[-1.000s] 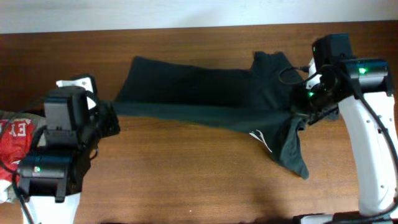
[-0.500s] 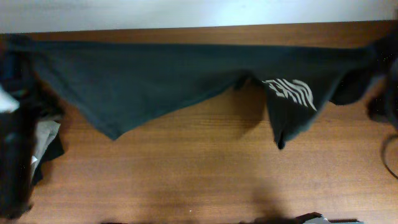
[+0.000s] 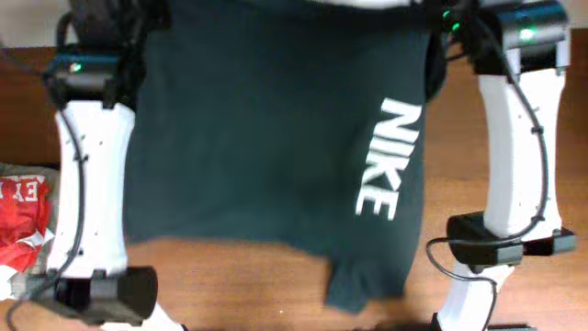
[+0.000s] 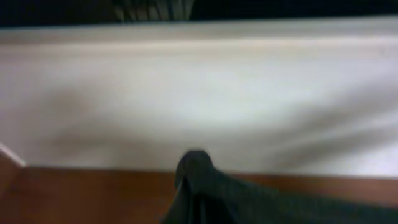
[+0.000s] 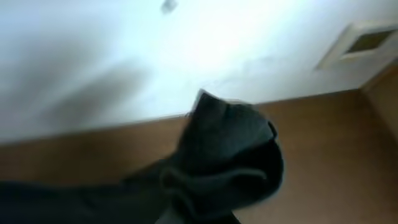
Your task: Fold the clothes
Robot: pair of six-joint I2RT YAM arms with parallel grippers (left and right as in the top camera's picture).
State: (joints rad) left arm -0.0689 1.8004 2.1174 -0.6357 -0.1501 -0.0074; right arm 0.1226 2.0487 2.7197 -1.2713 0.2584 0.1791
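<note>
- Left gripper [image 3: 147,17]: up high over the far-left corner of the desk [image 3: 230,294] and clenched on one top corner of the T-shirt [image 3: 266,138]. The left wrist view shows only a dark nub of cloth [image 4: 198,186] poking up at the bottom. I can't make out the fingers themselves, so I'm judging the grip from the way the fabric hangs off it.
- Right gripper [image 3: 439,20]: same deal over the far-right corner, grasping the other top corner. Its wrist view shows a fat bunched wad of shirt [image 5: 224,162], so it looks like it grabbed a bigger handful than the left did.
- Why hold it like that? My guess is the arms are set wide apart and raised so the top edge gets stretched and the rest drops open as one flat sheet, with gravity doing the smoothing before any fold.
- The shirt hangs between the two arms, covering most of the middle of the desk from the overhead camera. Whether the bottom hem touches the wood, I can't tell.
- The NIKE lettering [image 3: 390,161] runs sideways down the right side, so it seems to be hanging turned on its side. A loose flap [image 3: 367,280] droops lower near the near edge on the right, so it isn't quite squared up.
- The red garment [image 3: 23,216] sits off at the left edge, well out of it.
</note>
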